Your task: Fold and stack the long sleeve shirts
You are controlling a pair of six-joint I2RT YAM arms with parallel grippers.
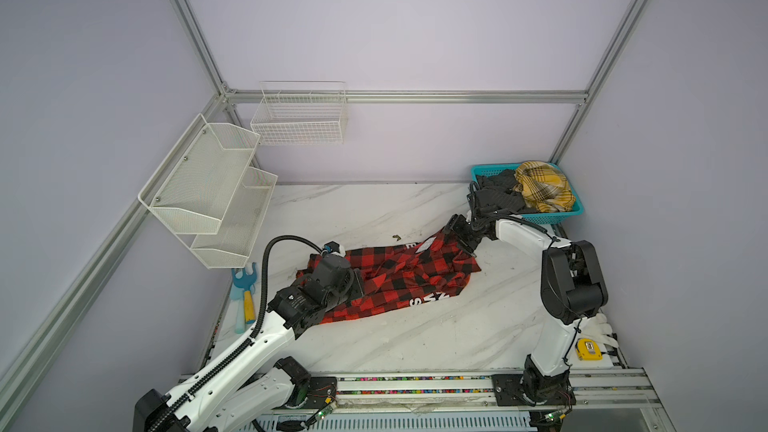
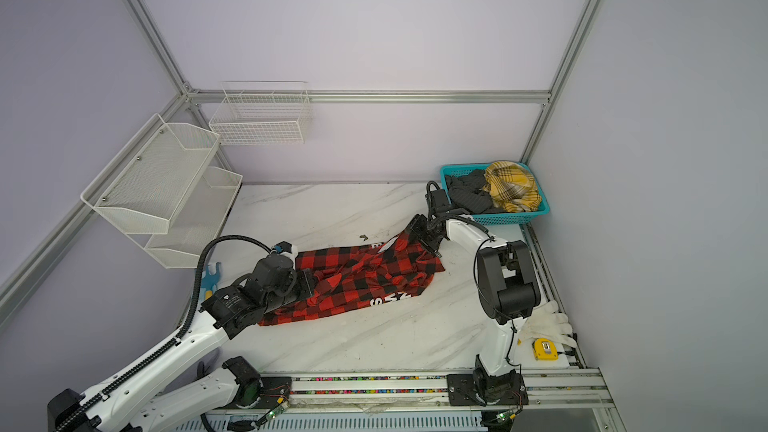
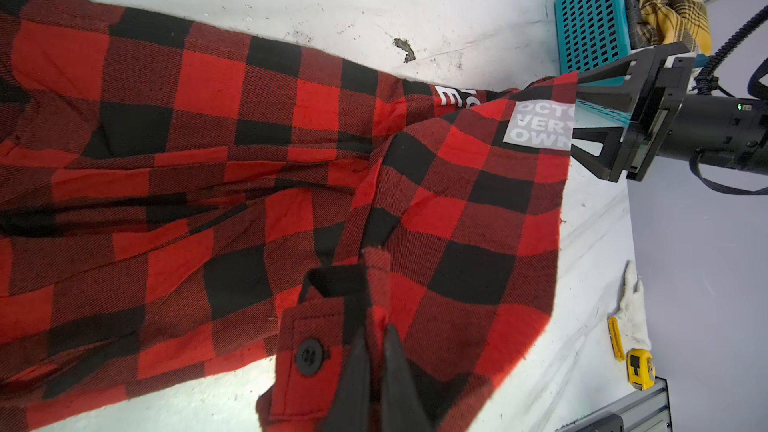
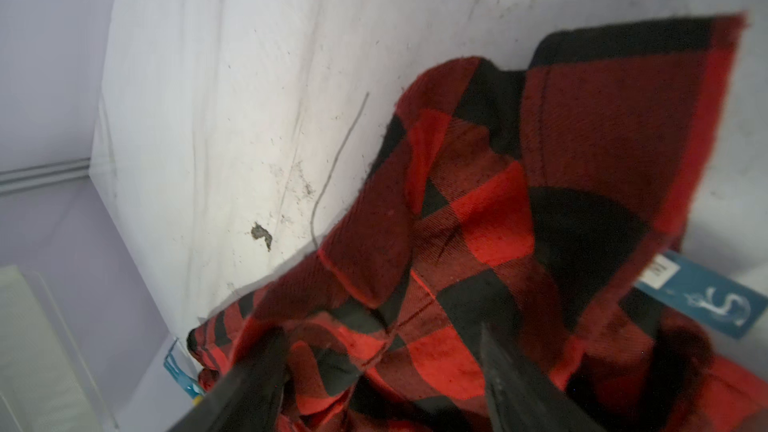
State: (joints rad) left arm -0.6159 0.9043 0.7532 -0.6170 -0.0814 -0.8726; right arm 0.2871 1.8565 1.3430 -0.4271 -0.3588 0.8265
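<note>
You face pale lilac walls (image 1: 395,27), evenly lit and framed in aluminium profiles (image 1: 457,96). The white marble-patterned tabletop (image 1: 415,338) is scuffed and smudged. A two-tier white mesh shelf (image 1: 199,184) hangs on the left wall above the tabletop's left edge. A white wire basket (image 1: 299,126) hangs on the back wall.

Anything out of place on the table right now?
A small dark scrap lies on the table just behind the shirt, apart from it. A white glove and yellow tape measure sit at the right edge, unrelated to folding.
</note>
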